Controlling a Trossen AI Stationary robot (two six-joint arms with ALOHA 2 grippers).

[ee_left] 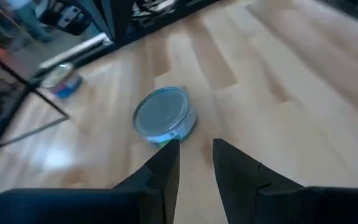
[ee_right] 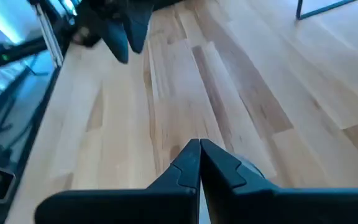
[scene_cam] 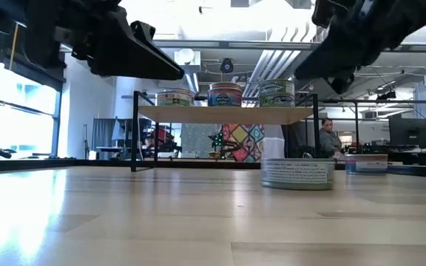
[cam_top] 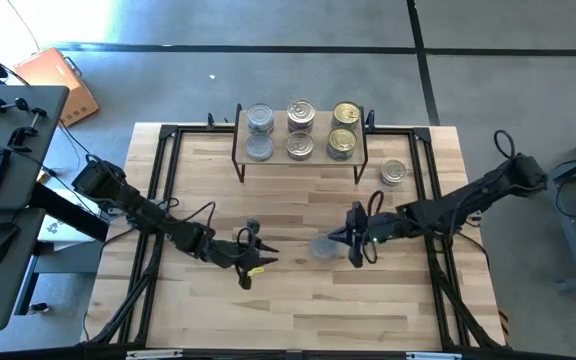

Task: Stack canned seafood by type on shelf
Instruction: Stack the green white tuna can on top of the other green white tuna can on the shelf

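Six tins (cam_top: 301, 130) sit on the shelf (cam_top: 300, 157), in three pairs, at the far side of the table (cam_top: 298, 310). One silver-topped tin (cam_top: 323, 247) lies on the bare tabletop near the middle, just beside the right gripper (cam_top: 354, 247), whose fingers are pressed together and hold nothing. Another tin (cam_top: 393, 173) rests right of the shelf. Further left, the left gripper (cam_top: 251, 265) hovers with its fingers slightly apart, empty.

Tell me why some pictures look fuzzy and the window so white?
Left wrist view: the tin looks soft and the background smeared. Low view: bright windows wash out white and the dark arms become silhouettes; the tabletop shines with glare. High view: evenly lit, shelf clear.
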